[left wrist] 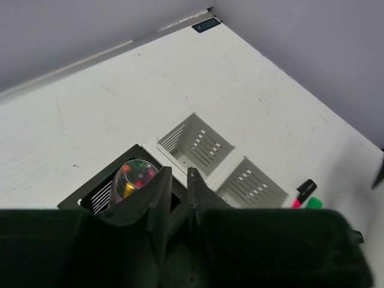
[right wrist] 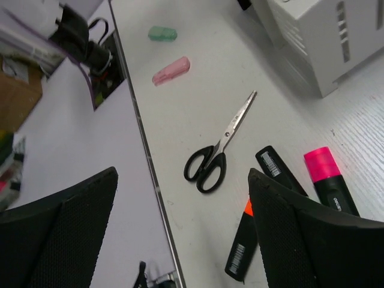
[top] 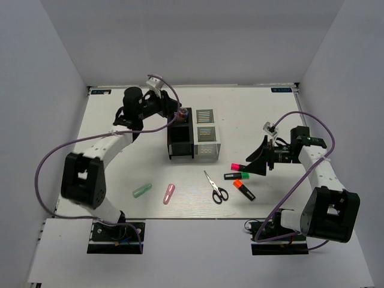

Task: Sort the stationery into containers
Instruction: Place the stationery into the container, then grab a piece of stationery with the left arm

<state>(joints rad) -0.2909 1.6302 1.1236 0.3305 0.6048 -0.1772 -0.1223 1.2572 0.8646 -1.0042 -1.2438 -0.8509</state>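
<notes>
Pale-green pen (top: 142,191) lies flat on the surface (top: 150,169), left of centre, toward the near edge, tilted. Just right of it, not touching, is the pink clip-like piece (top: 169,193), also flat. Both are well apart from the containers.

Left arm reaches in from the left to the black organiser (top: 180,149). Left jaws hang over its far compartment, slightly apart with a narrow gap, pinching nothing. Clear tube (left wrist: 135,176) stands upright in that far compartment, coloured bits inside. In the wrist view it is just beside one jaw, on the outer side, not between the two. Touching that jaw or not: cannot tell. Near compartment of the black organiser is too dark to read.

White-grey organiser (top: 206,151) sits right against the black one's right side, its two compartments in line front to back.

Scissors (top: 215,186) lie flat, nearer than the organisers and right of the pink clip-like piece. Blades closed, tips toward the white-grey organiser, black handles toward the near edge.

Right of the scissors are three markers in a loose group. Pink-ended marker (top: 236,165) is farthest, green-ended marker (top: 235,176) is in the middle, and orange-ended marker (top: 244,190) is nearest, angled. None touches the scissors.

Right jaws are spread wide, gripping nothing, well above the right ends of the pink-ended and green-ended markers. Contact with them: none.
</notes>
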